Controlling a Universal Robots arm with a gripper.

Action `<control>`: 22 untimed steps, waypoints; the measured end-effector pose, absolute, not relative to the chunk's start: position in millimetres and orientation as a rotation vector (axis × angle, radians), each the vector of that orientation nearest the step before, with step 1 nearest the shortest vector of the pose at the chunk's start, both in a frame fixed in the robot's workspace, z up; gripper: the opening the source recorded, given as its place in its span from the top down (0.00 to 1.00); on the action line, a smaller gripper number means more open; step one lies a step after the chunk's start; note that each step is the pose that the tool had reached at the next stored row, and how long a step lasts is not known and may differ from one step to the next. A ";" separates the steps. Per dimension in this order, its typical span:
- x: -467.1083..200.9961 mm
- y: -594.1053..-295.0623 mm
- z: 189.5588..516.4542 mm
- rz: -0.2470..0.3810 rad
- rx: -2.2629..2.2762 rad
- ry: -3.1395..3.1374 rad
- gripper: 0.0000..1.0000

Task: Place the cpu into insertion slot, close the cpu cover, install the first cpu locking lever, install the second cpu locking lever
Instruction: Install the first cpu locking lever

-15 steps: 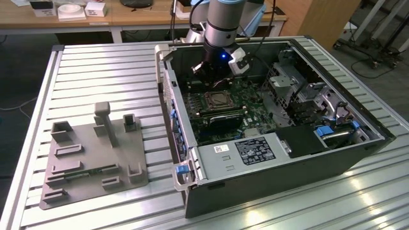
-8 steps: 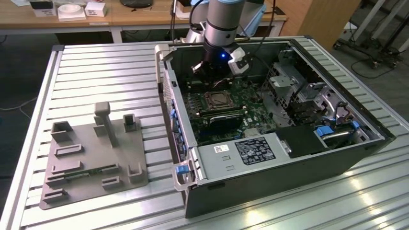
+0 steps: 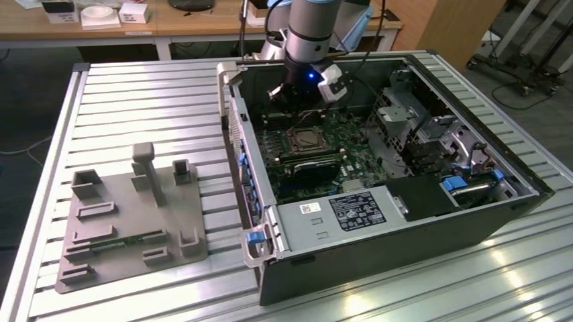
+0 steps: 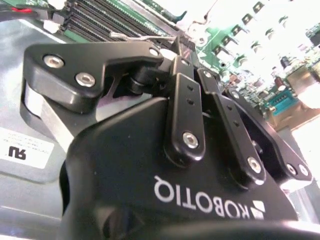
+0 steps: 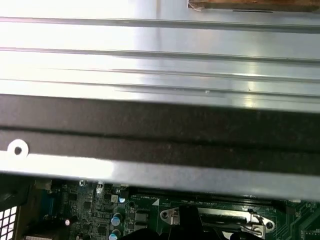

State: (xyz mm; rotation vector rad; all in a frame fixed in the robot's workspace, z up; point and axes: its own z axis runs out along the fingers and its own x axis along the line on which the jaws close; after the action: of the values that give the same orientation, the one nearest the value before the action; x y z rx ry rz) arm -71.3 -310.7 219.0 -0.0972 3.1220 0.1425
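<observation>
An open computer case (image 3: 385, 255) lies on a slatted metal table. On its green board the insertion slot (image 3: 309, 139) shows as a dark square inside a silver rim. That flat silver frame looks like the cpu cover, lying down on the socket. The cpu is hidden from me. My gripper (image 3: 294, 99) hangs from the arm just behind the socket, a little above the board near the case's rear wall. In the second wrist view the black gripper (image 4: 175, 49) points down at the board. The first wrist view catches the socket's metal edge (image 5: 220, 219).
A grey plastic fixture (image 3: 130, 221) with upright holders sits on the table at the exterior view's left. Inside the case are a grey box with a black label (image 3: 345, 211), a drive cage (image 3: 421, 127) and long black memory slots (image 4: 110, 20). The case wall (image 5: 160, 130) runs close behind the gripper.
</observation>
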 end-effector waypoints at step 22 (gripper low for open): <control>-55.6 -308.4 213.6 0.143 -0.097 3.122 0.89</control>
State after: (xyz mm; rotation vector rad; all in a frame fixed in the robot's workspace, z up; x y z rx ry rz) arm -55.6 -308.4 213.6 -0.0973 3.1221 0.1426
